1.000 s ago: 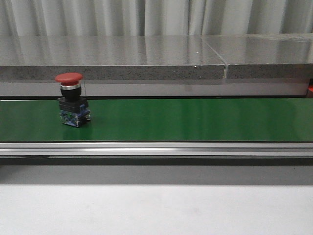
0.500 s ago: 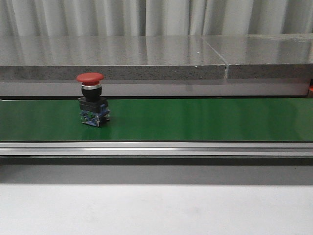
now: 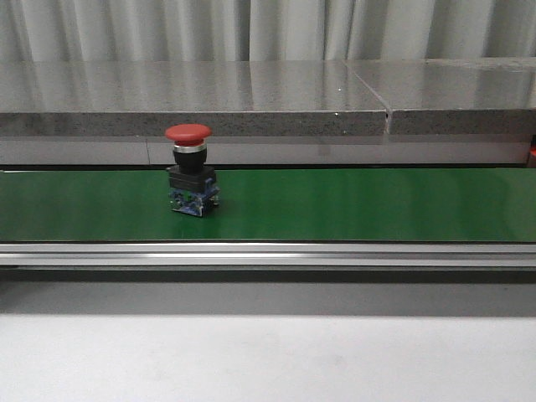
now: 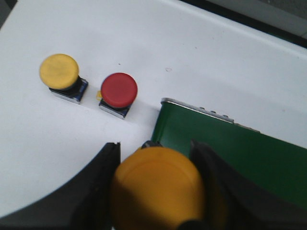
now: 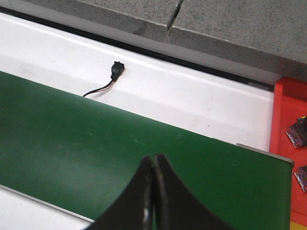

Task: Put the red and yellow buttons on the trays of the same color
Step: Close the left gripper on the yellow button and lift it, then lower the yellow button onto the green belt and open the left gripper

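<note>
The red button [image 3: 190, 170] has slid rightward along the green belt [image 3: 352, 205]; left gripper [image 4: 156, 191] clamps a yellow button [image 4: 156, 187], right gripper [image 5: 153, 191] closed empty.

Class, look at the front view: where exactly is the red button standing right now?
The red button stands upright on the green conveyor belt, left of the belt's middle, in front of the grey stone ledge.

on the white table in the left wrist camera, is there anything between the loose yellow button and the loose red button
Nothing. In the left wrist view the yellow button and red button sit side by side, with only bare white table showing between them.
</note>
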### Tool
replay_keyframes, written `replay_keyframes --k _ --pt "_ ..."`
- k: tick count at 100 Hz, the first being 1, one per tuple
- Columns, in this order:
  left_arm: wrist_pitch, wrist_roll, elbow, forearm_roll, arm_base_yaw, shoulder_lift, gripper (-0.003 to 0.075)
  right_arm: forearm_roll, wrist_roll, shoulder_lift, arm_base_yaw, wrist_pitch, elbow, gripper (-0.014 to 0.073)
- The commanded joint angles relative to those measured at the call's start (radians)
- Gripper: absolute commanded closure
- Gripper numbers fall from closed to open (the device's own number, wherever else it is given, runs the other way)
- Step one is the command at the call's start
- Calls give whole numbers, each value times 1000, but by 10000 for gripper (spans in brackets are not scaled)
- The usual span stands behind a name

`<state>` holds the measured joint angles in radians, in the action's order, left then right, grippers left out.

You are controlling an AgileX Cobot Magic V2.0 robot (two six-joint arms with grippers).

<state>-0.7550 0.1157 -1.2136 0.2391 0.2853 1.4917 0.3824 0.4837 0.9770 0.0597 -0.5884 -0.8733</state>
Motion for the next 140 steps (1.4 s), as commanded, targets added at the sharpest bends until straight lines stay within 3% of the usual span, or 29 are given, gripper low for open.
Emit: replay_keyframes --k 1,60,140 --pt "38 -8 -6 8 -31 -45 739 12 9 -18 -2 56 -37 662" --pt "104 3 54 -86 -175 -45 739 12 9 -18 -2 56 -37 662" --pt "141 3 72 -102 -183 33 739 12 9 -18 -2 56 -37 662"
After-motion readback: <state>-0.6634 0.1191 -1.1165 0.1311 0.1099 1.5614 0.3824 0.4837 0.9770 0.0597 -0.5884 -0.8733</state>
